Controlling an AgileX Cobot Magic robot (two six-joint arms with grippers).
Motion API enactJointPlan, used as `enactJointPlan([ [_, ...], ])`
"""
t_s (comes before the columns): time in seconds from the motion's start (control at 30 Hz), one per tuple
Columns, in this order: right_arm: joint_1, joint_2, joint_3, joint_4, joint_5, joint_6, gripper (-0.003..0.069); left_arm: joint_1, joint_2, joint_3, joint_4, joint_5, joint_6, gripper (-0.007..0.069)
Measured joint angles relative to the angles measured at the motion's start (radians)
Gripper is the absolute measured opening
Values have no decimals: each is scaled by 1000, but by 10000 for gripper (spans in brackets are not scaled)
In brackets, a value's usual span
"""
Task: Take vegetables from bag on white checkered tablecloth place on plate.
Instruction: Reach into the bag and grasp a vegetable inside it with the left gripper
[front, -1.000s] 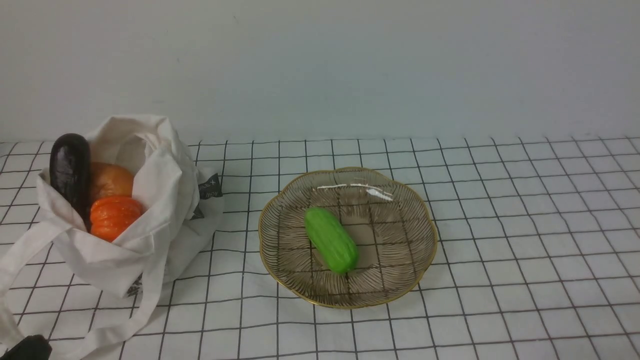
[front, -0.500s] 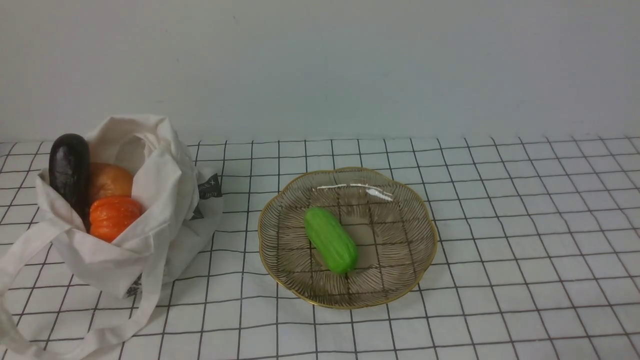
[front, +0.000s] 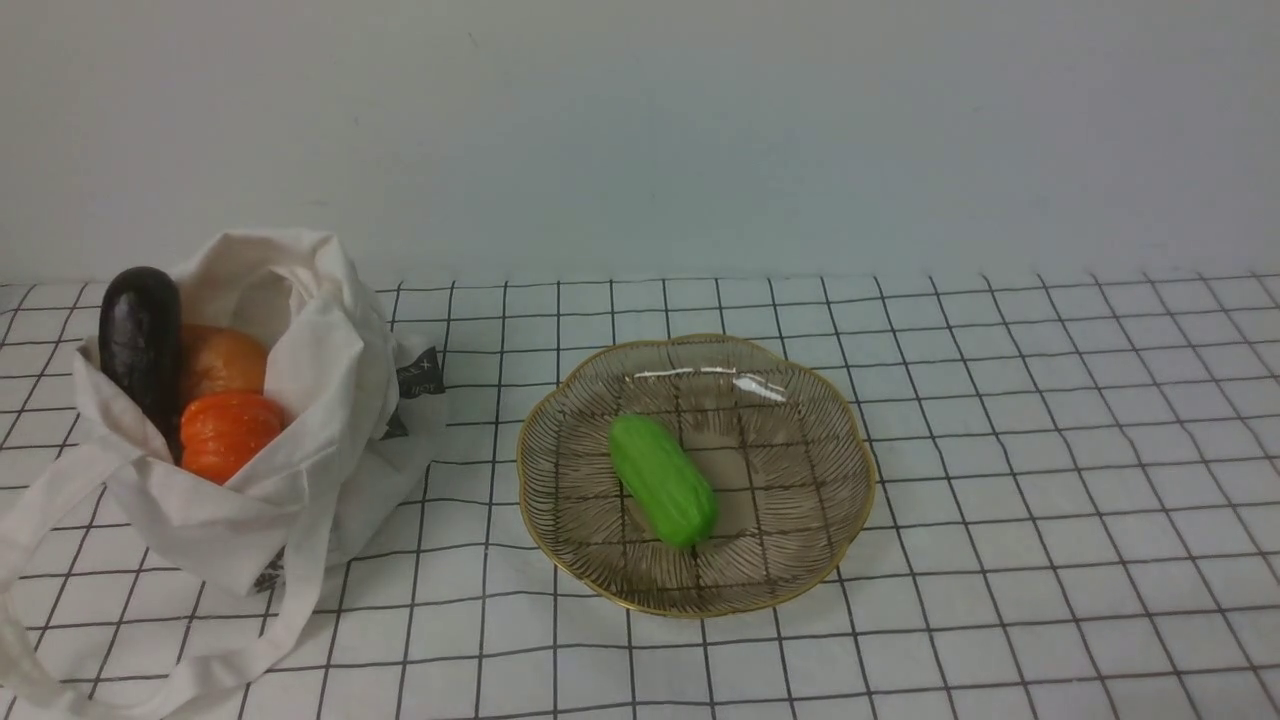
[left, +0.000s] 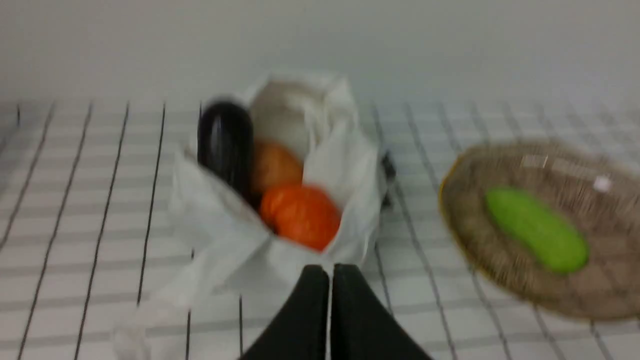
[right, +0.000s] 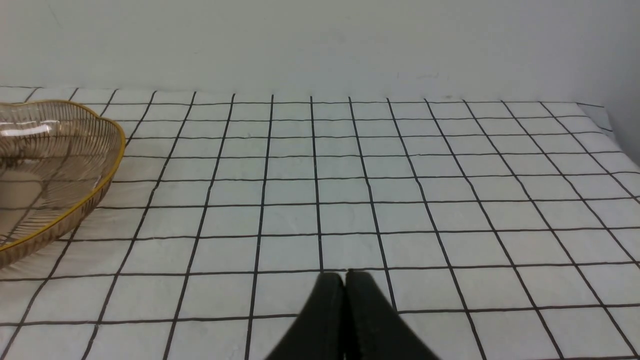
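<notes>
On the white checkered tablecloth (front: 1000, 420) an off-white cloth bag (front: 330, 400) stands at the left. A dark purple eggplant (front: 140, 340), an orange pepper (front: 225, 432) and a tan-brown lump (front: 220, 360) poke out of it. In the middle sits the brownish glass plate (front: 810, 400) with a green cucumber (front: 662, 480) lying in it. Neither arm shows in the front view. My left gripper (left: 330, 272) is shut and empty, high up and well back from the bag (left: 320, 150) and pepper (left: 300, 215). My right gripper (right: 344, 280) is shut and empty over bare cloth, right of the plate (right: 60, 150).
A pale wall (front: 640, 130) rises behind the table. The bag's long handles (front: 40, 520) trail over the cloth toward the near left edge. A small dark label tag (front: 420, 372) sticks out of the bag's right side.
A dark piece of the left arm at the front view's bottom left corner has gone out of view. Bag, vegetables and plate have not moved.
</notes>
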Motion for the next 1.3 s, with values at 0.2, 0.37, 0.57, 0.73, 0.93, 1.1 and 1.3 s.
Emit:
enactJointPlan([
  [0.2, 0, 0, 0, 0, 0, 0, -14, 0, 296, -183, 8, 154, 2, -3],
  [0.37, 0, 0, 0, 0, 0, 0, -14, 13, 495, -367, 18, 183, 5, 6],
  [0.57, 0, 0, 0, 0, 0, 0, -14, 67, 698, -521, 14, 212, 6, 6],
  [0.73, 0, 0, 0, 0, 0, 0, -14, 86, 799, -582, 17, 199, 6, 6],
  [0.93, 0, 0, 0, 0, 0, 0, -14, 87, 899, -585, 47, 103, 8, 76],
  [1.1, 0, 0, 0, 0, 0, 0, -14, 87, 958, -585, 97, 64, 7, 237],
  [1.3, 0, 0, 0, 0, 0, 0, -14, 87, 1009, -585, 197, 50, 7, 486],
])
